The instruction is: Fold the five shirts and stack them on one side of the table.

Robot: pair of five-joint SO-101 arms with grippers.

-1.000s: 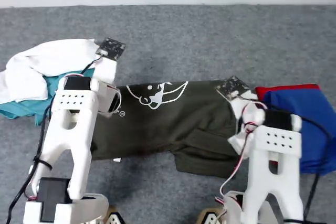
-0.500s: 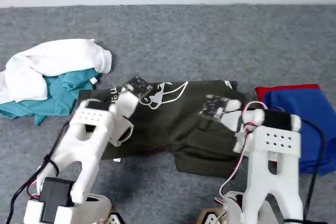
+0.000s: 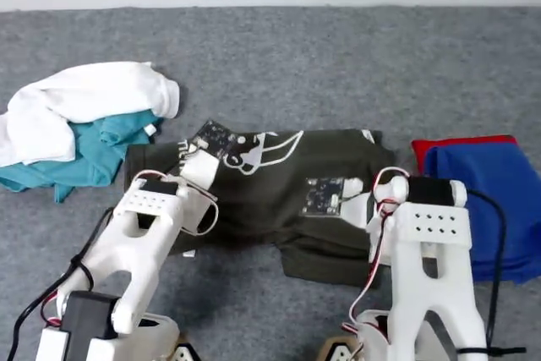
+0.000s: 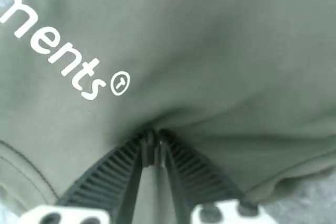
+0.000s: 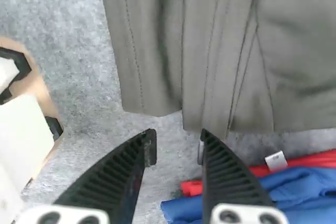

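Left jaws pinching a fold of the olive shirt, right jaws gaping, gripping nothing, hanging over the worktop beside the blue shirt

The shirt lies flat at mid-table, just beyond the arm bases. A pile of two loose garments, one on the other, lies to its left and slightly farther back, apart from it, while a stack of two garments, one on the other, lies just beside its right edge. The left gripper sits on the shirt's left part, and the right gripper hangs over the table at the shirt's near right edge, close to the stack.
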